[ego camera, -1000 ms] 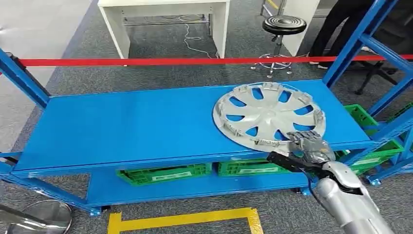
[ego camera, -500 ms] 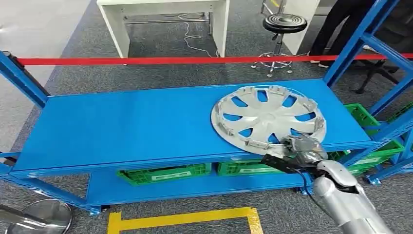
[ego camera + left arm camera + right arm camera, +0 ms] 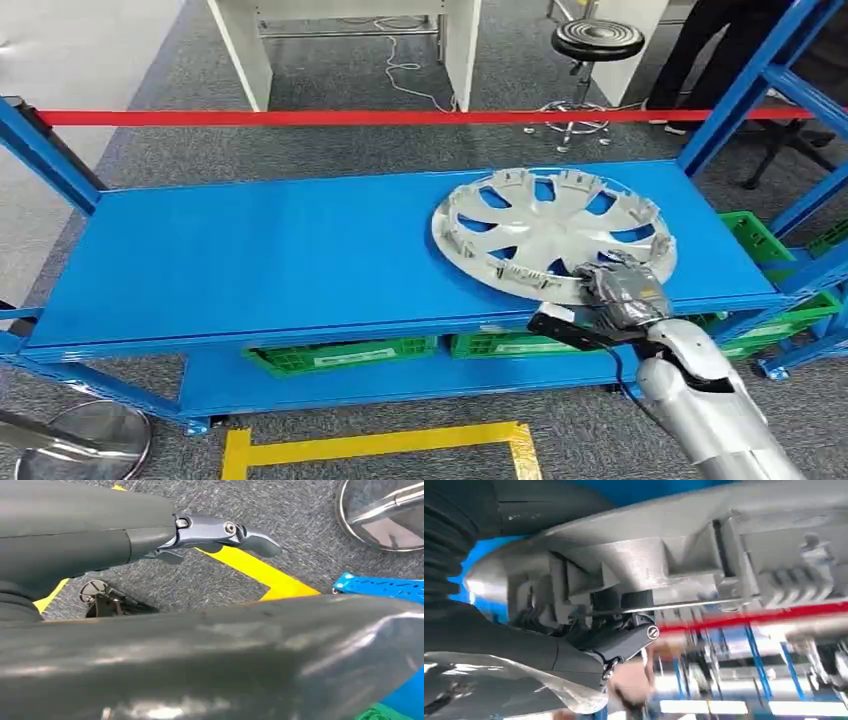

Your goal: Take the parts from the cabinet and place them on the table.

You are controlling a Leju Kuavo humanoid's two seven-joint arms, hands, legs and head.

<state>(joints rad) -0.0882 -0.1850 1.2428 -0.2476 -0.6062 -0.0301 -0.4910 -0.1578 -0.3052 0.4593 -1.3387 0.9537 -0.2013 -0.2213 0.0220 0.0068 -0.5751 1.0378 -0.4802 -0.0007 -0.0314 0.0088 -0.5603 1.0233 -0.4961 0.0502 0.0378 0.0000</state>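
Note:
A silver hubcap lies inside-up on the right part of the blue shelf top. Its near rim juts slightly past the shelf's front edge. My right hand grips that near rim, its fingers curled over the edge from above. In the right wrist view the hubcap's ribbed underside is very close, with a dark finger hooked beneath it. My left hand hangs low over the grey floor, one finger stretched out and nothing in it.
Green crates sit on the lower shelf. Blue uprights rise at the right and a blue upright at the left. Behind the shelf runs a red tape; beyond it stand a white table, a black stool and a person. Yellow floor tape lies below.
My right hand has slid slightly left along the hubcap's near rim and closed over it. The hubcap has turned a little under it. The camera has shifted slightly.

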